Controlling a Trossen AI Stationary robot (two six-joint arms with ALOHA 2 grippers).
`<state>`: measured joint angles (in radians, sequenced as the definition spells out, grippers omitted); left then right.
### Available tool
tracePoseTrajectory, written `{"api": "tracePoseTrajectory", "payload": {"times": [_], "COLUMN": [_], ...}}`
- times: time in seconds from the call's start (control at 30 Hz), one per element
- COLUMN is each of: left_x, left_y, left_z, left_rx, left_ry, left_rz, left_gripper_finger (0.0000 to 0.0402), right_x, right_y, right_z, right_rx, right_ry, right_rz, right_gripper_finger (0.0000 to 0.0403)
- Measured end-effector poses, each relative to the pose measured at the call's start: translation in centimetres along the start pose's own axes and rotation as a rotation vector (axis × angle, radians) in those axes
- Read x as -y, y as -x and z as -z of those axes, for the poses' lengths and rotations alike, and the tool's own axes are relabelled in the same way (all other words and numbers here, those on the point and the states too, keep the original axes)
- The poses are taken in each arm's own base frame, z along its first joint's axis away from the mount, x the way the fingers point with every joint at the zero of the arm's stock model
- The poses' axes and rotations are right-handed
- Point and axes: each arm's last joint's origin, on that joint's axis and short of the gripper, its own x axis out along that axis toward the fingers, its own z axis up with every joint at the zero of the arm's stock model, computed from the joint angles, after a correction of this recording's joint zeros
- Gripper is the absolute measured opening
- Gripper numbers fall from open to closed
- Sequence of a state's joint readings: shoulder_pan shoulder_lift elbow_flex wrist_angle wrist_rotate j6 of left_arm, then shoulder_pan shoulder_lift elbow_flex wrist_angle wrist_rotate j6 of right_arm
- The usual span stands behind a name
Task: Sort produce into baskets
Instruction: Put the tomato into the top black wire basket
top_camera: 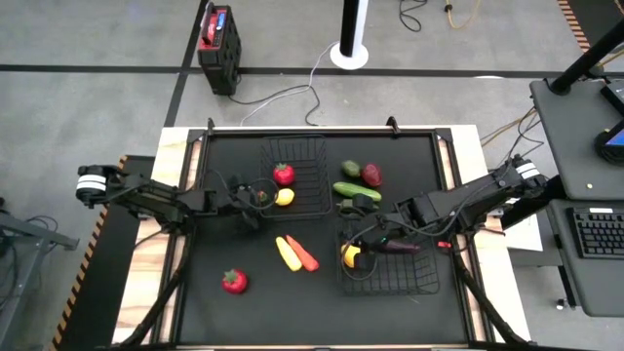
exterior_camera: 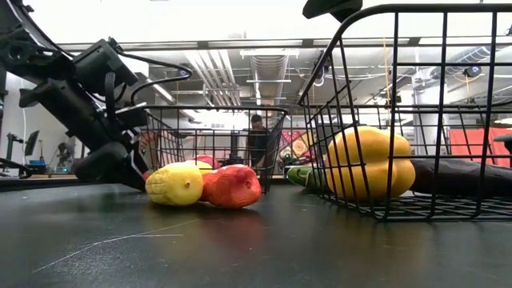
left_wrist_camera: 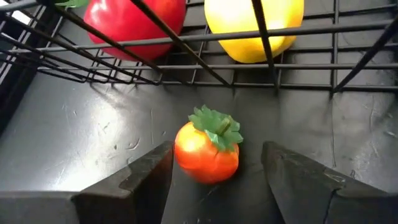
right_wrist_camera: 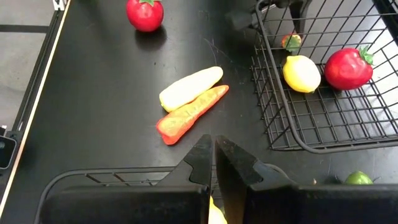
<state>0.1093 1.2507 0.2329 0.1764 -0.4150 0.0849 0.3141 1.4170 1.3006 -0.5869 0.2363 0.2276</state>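
Left claw (left_wrist_camera: 214,171) sits wide open around a small orange tomato (left_wrist_camera: 207,151) on the worktop (top_camera: 195,312), just outside the back basket (top_camera: 310,148) at its 9 o'clock. Right claw (right_wrist_camera: 214,160) is pinched closed, empty, over the front basket (top_camera: 414,283) holding a yellow pepper (top_camera: 350,255).

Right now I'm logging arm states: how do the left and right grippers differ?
The left gripper is open, straddling a small orange tomato just outside the far basket; the right gripper is shut and empty over the near basket. Both hover low.
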Motion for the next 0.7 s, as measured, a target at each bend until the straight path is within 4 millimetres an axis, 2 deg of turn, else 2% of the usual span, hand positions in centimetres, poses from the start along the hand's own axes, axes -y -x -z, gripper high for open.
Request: {"api": "tracePoseTrajectory", "payload": {"times": [0.2, 0.3, 0.7], "left_x": [-0.17, -0.23, -0.24], "left_y": [0.13, 0.17, 0.15], "left_z": [-0.04, -0.06, 0.04], "left_rx": [0.001, 0.002, -0.008], "left_ry": [-0.006, -0.005, 0.001], "left_rz": [-0.036, -0.050, -0.059], "left_gripper_finger": [0.0230, 0.0216, 0.0074], "right_x": [0.01, 0.00, 0.00], "right_y": [0.00, 0.00, 0.00], "right_z": [-0.01, -0.01, -0.01], "right_rx": [0.001, 0.001, 0.001], "right_ry": [0.000, 0.000, -0.010], "right_rz": [0.000, 0.000, 0.000], "right_gripper_finger": [0.0013, 0.0013, 0.0013]}}
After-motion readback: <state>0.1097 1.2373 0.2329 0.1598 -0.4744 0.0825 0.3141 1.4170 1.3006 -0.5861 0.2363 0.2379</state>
